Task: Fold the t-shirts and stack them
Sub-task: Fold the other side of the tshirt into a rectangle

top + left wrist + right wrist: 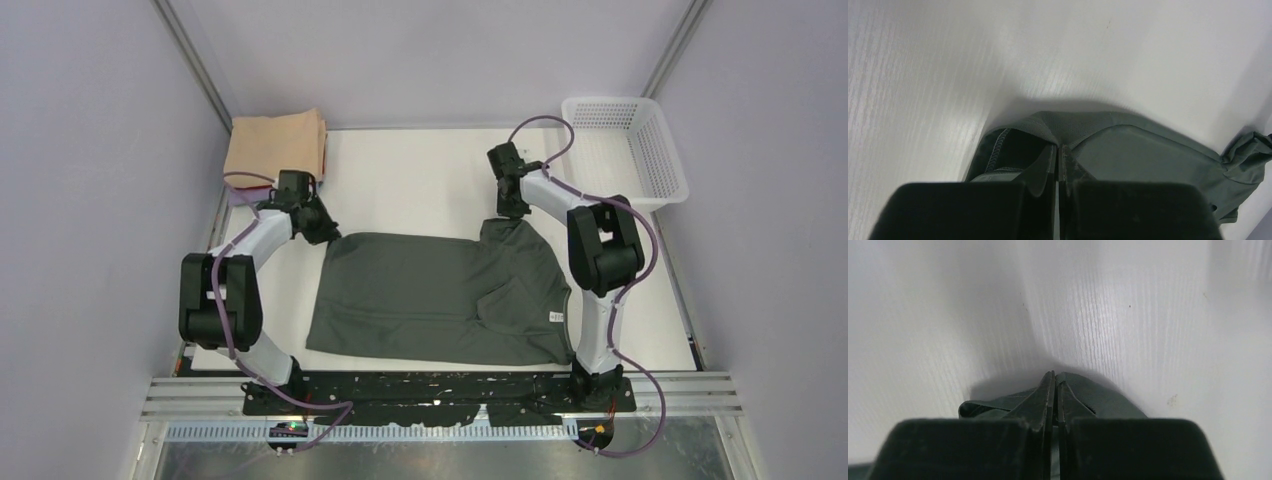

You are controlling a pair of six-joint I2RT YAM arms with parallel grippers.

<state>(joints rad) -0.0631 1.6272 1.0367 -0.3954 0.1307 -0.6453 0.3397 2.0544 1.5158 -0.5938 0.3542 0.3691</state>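
A dark charcoal-grey t-shirt [440, 295] lies spread on the white table, with a small label near its right edge. My left gripper [322, 232] is shut on the shirt's far left corner; the left wrist view shows the cloth [1128, 150] pinched between the fingers. My right gripper [510, 212] is shut on the shirt's far right corner, lifting it into a small peak; the cloth shows in the right wrist view [1088, 395]. A folded peach-tan t-shirt [275, 145] lies at the far left corner. Red and lavender shirts are hardly visible beneath it.
A white mesh basket [625, 150] stands at the far right. Bare white tabletop [420, 180] lies between the peach-tan stack and the basket. Grey walls close in the left, right and far sides.
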